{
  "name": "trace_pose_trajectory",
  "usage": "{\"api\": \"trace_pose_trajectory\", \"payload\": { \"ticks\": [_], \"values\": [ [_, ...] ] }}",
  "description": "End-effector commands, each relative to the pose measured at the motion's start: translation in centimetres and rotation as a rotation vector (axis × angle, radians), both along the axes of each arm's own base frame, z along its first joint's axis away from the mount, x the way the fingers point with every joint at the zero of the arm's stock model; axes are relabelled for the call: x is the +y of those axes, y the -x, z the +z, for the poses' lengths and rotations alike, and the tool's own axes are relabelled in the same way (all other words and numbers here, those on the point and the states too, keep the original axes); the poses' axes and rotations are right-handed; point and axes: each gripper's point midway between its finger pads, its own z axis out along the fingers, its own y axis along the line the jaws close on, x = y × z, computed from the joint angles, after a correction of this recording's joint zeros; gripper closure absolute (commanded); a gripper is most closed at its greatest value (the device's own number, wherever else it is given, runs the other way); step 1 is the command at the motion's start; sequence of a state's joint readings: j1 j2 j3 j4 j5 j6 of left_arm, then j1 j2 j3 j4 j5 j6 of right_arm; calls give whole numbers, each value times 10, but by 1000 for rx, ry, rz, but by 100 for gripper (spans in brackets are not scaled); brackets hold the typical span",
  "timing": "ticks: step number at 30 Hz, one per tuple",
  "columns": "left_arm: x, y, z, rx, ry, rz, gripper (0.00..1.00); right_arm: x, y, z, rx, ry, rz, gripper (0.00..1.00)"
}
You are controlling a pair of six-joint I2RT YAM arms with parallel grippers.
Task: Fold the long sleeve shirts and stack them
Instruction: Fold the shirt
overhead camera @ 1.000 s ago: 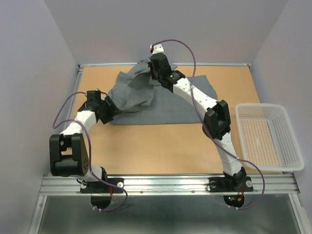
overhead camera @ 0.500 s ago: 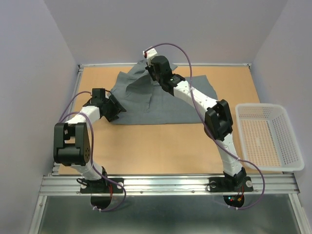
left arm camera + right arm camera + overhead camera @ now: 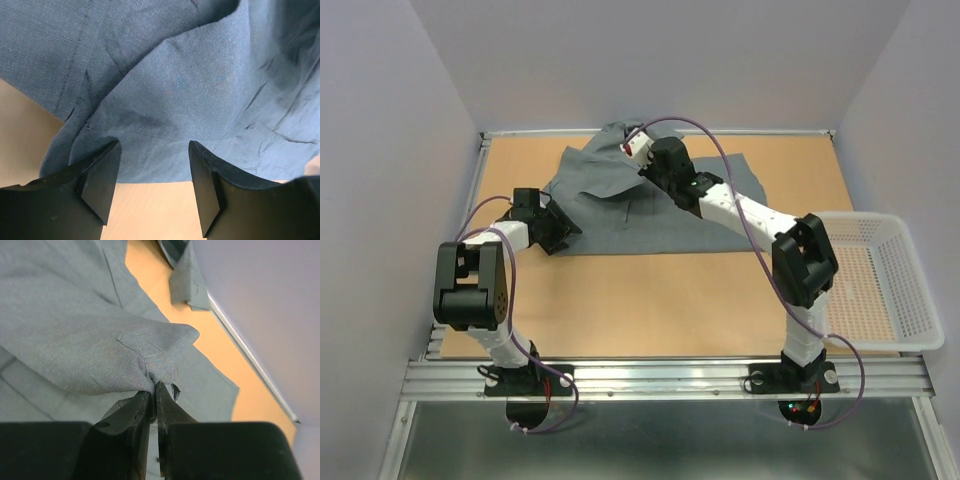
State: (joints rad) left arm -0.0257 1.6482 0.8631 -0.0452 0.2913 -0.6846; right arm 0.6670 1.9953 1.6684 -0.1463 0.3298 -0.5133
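Right gripper (image 3: 154, 390) pinches a fold of the grey shirt (image 3: 660, 205); left gripper (image 3: 154, 147) stands wide apart.
The shirt lies spread on the far half of the wooden table (image 3: 650, 300), with its far middle part bunched up in the right gripper's closed fingers. The left gripper is at the near-left hem.

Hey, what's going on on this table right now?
Two robot arms are working on a grey long sleeve shirt lying partly spread on the table. The right claw is shut on a pinch of its cloth toward the far edge, holding that part raised. The left claw is open at the shirt's near left edge, gripping nothing. The fold is not yet finished. A white basket sits off to the right.
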Motion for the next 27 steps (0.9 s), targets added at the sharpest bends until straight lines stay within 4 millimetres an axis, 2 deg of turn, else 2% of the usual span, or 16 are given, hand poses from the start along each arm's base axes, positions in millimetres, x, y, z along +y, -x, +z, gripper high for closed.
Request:
{"api": "trace_pose_trajectory", "payload": {
  "ticks": [1, 4, 6, 10, 11, 13, 17, 20, 22, 25, 27],
  "values": [
    [0, 16, -23, 66, 11, 19, 32, -30, 12, 42, -121, 74, -20, 86],
    [-1, 15, -20, 55, 13, 20, 32, -56, 23, 27, -104, 156, -79, 85],
    [1, 14, -18, 49, 6, 23, 32, -67, 28, 15, -84, 179, -105, 85],
    [2, 14, -15, 40, 0, 22, 32, -76, 41, -9, -34, 181, -123, 84],
    [2, 14, -16, 41, -2, 23, 32, -79, 44, -13, -26, 185, -130, 80],
    [2, 15, -14, 38, -2, 22, 32, -88, 50, -21, -15, 210, -152, 78],
    [3, 18, -13, 34, -8, 22, 32, -101, 57, -30, -4, 243, -189, 60],
    [3, 20, -11, 28, -12, 18, 32, -103, 62, -24, -8, 199, -205, 42],
    [5, 23, -11, 32, -26, 14, 32, -100, 72, -8, -2, 116, -193, 35],
    [11, 28, -9, 25, -55, 27, 32, -96, 86, 10, 37, -112, -254, 18],
    [14, 31, -9, 27, -69, 29, 32, -97, 93, 8, 87, -212, -296, 13]
  ]
}}
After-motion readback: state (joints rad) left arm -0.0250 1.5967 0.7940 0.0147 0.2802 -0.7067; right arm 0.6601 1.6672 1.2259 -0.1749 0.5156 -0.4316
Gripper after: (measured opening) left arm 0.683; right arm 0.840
